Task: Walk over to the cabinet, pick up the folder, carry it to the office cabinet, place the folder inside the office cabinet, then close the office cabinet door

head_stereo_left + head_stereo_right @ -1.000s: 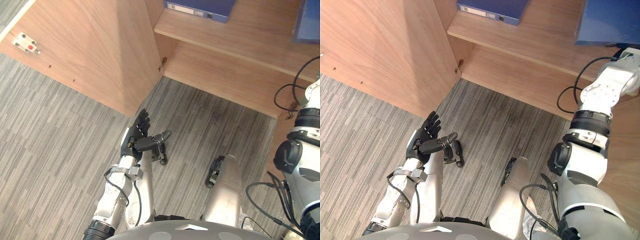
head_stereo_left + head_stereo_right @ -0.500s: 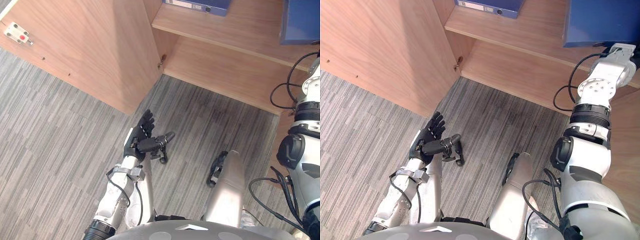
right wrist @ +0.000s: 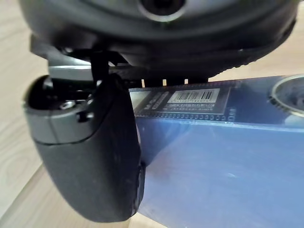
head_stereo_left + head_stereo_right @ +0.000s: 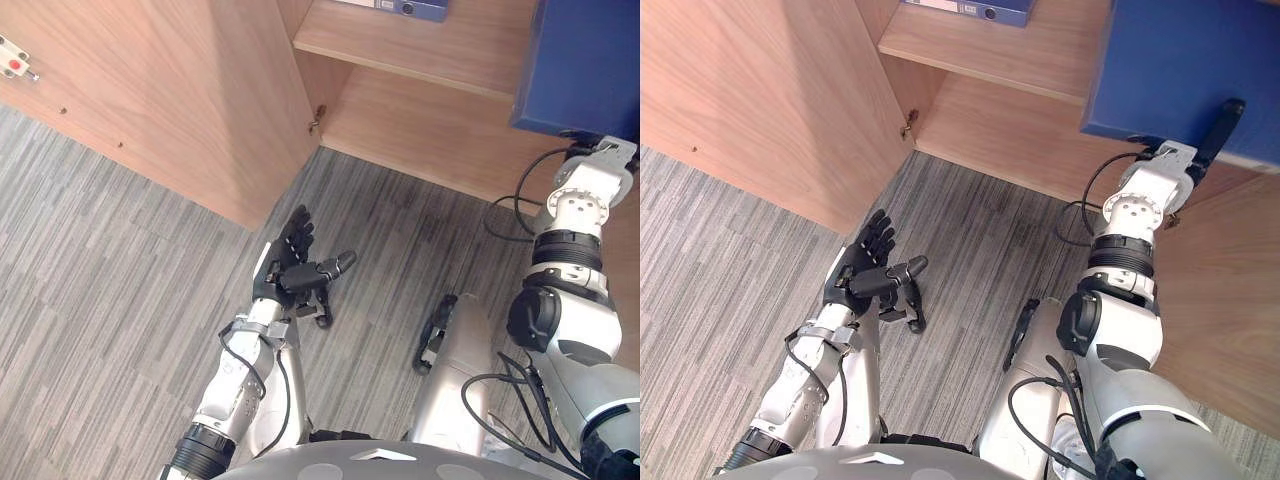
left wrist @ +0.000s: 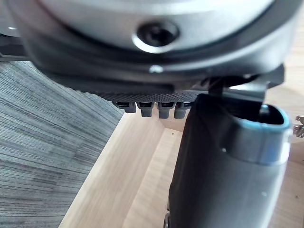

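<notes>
Folder (image 4: pixel 1196 62) first: the blue one is in my right hand (image 4: pixel 1219 128), up at 2 o'clock in the head views, standing broad face toward me in front of the open office cabinet (image 4: pixel 992 128). My thumb (image 3: pixel 90 156) lies pressed flat on its blue cover, and the rest of the hand reaches round behind the spine, so the hand is clamped on it. In the right wrist view the spine's barcode label (image 3: pixel 197 96) sits just past the thumb. The folder's lower edge hangs over the cabinet's lower board, though I cannot tell whether it touches the wood or floats clear of it.

At 12 o'clock a second blue folder (image 4: pixel 970 8) lies flat on the upper shelf (image 4: pixel 1012 52), well apart from the one I carry. The cabinet door (image 4: pixel 180 100) stands swung open at 10 o'clock, its hinge (image 4: pixel 316 122) showing where it meets the cabinet's side wall.

My left hand (image 4: pixel 285 266) hangs just off centre toward 8 o'clock, above the grey carpet (image 4: pixel 95 250) and near the door's lower corner without touching it. It is spread wide and empty, fingers (image 5: pixel 152 107) straight in a row and the thumb sticking out sideways toward 3 o'clock.
</notes>
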Controlling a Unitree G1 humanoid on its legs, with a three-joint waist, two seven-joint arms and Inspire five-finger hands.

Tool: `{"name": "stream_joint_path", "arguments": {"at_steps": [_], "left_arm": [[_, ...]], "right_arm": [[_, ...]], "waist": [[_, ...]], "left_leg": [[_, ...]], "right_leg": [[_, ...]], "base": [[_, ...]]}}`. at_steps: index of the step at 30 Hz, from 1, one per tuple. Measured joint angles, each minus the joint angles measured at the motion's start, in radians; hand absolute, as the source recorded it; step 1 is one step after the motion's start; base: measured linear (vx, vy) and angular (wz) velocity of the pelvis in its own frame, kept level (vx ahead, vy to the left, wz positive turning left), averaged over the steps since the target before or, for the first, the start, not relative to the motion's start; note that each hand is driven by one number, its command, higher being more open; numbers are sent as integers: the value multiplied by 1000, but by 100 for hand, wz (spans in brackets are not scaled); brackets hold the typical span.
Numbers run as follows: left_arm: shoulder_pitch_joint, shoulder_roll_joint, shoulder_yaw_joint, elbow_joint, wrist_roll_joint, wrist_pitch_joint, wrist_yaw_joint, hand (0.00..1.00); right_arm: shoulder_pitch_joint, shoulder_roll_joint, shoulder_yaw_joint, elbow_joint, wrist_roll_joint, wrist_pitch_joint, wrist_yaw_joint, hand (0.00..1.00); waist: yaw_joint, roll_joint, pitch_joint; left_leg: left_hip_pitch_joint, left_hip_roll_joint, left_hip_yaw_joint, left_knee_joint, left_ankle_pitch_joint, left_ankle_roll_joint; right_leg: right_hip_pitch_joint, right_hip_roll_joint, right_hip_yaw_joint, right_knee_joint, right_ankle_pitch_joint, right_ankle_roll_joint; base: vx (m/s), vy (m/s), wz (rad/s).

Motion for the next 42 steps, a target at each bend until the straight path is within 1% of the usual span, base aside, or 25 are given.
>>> {"name": "stream_joint_path", "arguments": {"at_steps": [5,13,19,21,22,24,31,37,38,42], "left_arm": [[-8,0,-2,0,0,0,1,100],[-7,0,-2,0,-3,0,-6,100],[13,16,-6,2,-10,1,-23,100],[15,36,-15,3,-23,1,-33,100],[16,46,-23,3,-35,1,-43,100],[26,46,-24,5,-43,4,-48,100],[45,46,-32,5,-48,17,-71,100],[51,59,-59,8,-57,17,-87,100],[51,64,-69,8,-57,17,-89,100],[52,65,-71,8,-69,18,-93,100]], "right_arm": [[45,43,-21,-48,1,-8,0,0],[68,80,-44,-48,10,-17,-3,0],[68,76,-42,-112,8,-20,-14,0],[57,55,-36,-125,4,-20,-14,0],[42,26,-29,-124,4,-19,-15,0],[20,3,-26,-124,2,-13,-16,0],[-78,-114,55,-100,-13,39,-15,0],[-125,-134,90,-33,-14,49,-12,0],[-132,-134,92,-17,-14,62,-12,0],[-139,-137,120,12,-14,85,-12,0]], "waist": [[-1,0,0],[1,0,0],[3,0,0],[3,0,0],[6,0,0],[5,0,0],[1,1,0],[1,4,2],[1,7,1],[2,12,2]], "left_leg": [[-3,6,0,21,-17,0],[-2,5,2,16,-18,-1],[34,-4,6,-21,-17,-1],[43,-6,9,-34,-17,-1],[45,-6,14,-36,-18,2],[45,-6,15,-35,-17,8],[44,-6,14,-34,-19,8],[41,-8,14,-33,-26,0],[38,-10,14,-33,-26,0],[18,-12,13,-24,-19,12]], "right_leg": [[-7,1,8,17,-16,-2],[-7,1,11,13,-13,-2],[40,-1,-4,-35,-5,10],[52,-1,-9,-53,-1,14],[52,-2,-7,-59,1,16],[52,-3,-8,-61,1,17],[53,-4,-10,-61,0,16],[51,-9,-12,-59,-2,16],[49,-11,-13,-59,-2,16],[32,-15,-12,-50,-3,16]], "base": [[-20,11,-3],[-4,2,0],[10,23,2],[38,51,0],[37,56,-2],[32,50,-2],[10,14,0],[-6,11,1],[-11,37,3],[1,37,2]]}}
